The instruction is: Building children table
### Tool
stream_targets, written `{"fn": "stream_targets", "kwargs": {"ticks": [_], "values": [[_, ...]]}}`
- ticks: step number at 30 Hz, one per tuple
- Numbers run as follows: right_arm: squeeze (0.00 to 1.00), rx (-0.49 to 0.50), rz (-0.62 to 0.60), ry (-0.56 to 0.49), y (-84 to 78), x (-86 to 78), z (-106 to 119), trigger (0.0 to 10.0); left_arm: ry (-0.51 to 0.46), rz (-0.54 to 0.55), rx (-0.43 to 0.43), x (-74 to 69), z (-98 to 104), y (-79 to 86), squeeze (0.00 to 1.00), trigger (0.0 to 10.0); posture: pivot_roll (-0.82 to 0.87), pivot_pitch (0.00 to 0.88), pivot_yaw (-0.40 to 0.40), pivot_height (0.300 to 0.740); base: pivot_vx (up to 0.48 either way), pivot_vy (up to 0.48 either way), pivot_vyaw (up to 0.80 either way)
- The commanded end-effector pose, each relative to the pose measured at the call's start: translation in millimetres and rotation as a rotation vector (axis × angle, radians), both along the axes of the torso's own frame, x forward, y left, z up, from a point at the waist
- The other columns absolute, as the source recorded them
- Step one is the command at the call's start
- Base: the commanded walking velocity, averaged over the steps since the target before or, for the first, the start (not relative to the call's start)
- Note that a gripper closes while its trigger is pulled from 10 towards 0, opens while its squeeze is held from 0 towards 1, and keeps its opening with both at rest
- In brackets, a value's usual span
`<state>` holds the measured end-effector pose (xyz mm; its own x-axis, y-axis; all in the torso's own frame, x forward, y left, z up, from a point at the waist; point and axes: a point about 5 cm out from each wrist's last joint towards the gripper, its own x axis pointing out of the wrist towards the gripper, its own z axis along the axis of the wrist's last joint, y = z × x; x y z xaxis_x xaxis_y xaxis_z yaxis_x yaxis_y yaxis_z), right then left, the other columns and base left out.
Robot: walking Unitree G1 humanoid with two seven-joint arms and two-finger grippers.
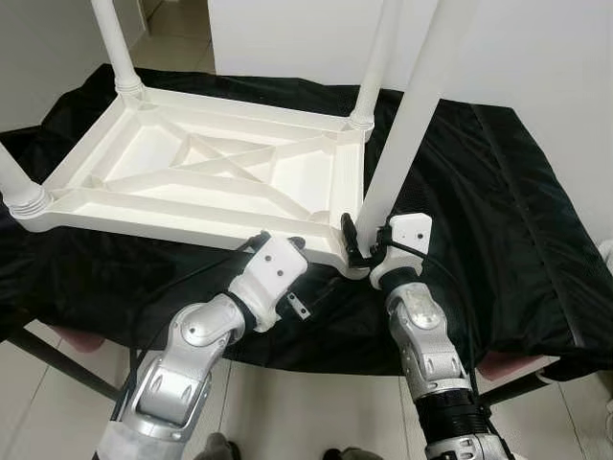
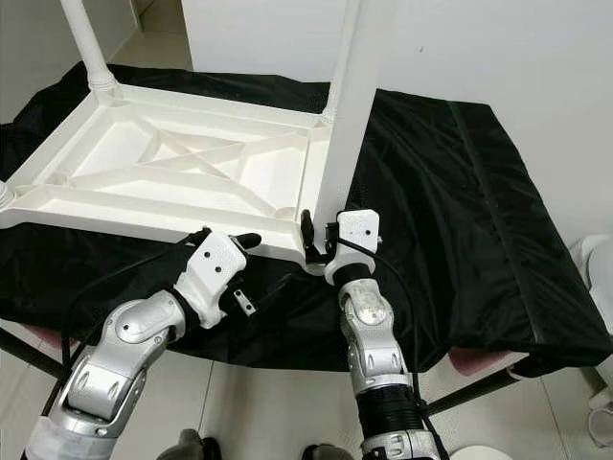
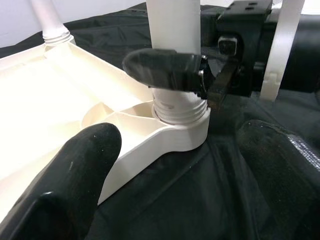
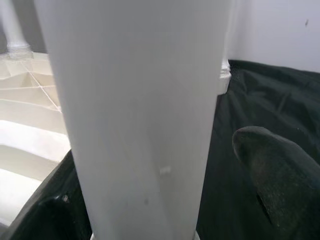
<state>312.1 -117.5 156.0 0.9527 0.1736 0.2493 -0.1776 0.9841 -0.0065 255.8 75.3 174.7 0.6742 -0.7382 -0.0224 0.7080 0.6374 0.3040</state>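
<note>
An upside-down white plastic table (image 1: 115,206) lies on a black cloth (image 1: 479,211), ribs facing up. Three legs stand in its far-left (image 1: 117,43), far-right (image 1: 375,67) and near-left (image 1: 19,187) corners. The fourth leg (image 1: 407,125) stands upright in the near-right corner socket (image 3: 182,117). My right gripper (image 1: 369,240) is open around this leg just above the socket, one finger (image 3: 165,70) across its front. My left gripper (image 1: 305,264) is open beside the table's near edge, its fingers (image 3: 65,190) on either side of that corner, not touching the leg.
The cloth-covered stand ends just in front of my arms, with tiled floor (image 1: 306,412) below. A white wall (image 1: 536,77) rises close behind on the right. A pale object (image 2: 594,259) sits off the stand's right end.
</note>
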Motion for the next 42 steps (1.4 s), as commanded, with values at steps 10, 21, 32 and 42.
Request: {"fn": "stream_targets", "kwargs": {"ticks": [10, 21, 32, 42], "values": [[0.00, -0.057, 0.230, -0.011, -13.1, 3.4, 4.1, 10.0, -0.026, 0.062, -0.001, 5.7, -0.2, 0.9, 0.00, 10.0, -0.08, 0.092, -0.046, 0.740, 0.000, 0.000, 0.00], [0.00, -0.263, 0.487, 0.081, -34.9, 21.7, -1.7, 1.9, -0.027, 0.063, -0.003, 3.5, 2.6, 3.9, 0.00, 10.0, -0.05, 0.110, -0.042, 0.740, 0.000, 0.000, 0.00], [0.00, -0.298, 0.583, 0.161, -36.2, 25.4, -15.5, 0.8, -0.025, 0.068, 0.012, 1.3, 3.1, 9.6, 0.00, 10.0, -0.03, 0.127, -0.038, 0.740, 0.000, 0.000, 0.00], [0.00, -0.239, 0.478, 0.154, -35.4, 26.3, -18.7, 10.0, -0.028, 0.079, 0.007, 4.4, 2.3, 7.2, 0.00, 10.0, -0.04, 0.095, -0.043, 0.740, 0.000, 0.000, 0.00]]}}
